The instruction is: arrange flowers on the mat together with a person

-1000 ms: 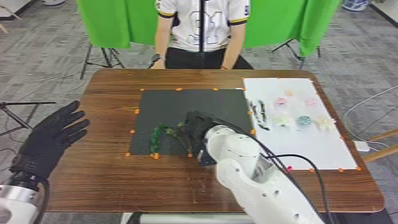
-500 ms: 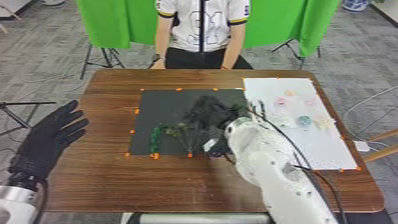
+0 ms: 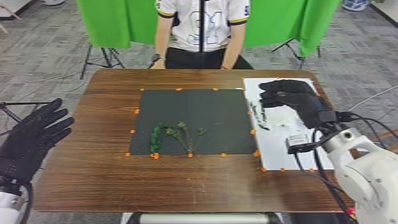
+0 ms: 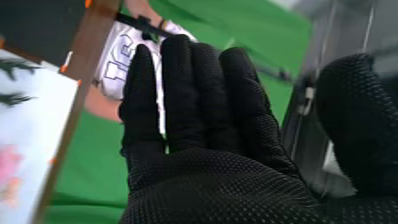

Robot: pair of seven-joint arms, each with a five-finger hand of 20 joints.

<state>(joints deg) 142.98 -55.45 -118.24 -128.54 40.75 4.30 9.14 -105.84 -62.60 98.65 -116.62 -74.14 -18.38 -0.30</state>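
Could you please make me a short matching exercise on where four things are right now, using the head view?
Things:
1. Right hand
2. Green sprigs
3. Left hand
4. Dark mat

Places:
A. At the left edge of the view
B. On the table, directly left of the white mat
C. Over the white mat
D. Lying on the near part of the dark mat

Right pairs: 1-C, 2-D, 3-A, 4-B
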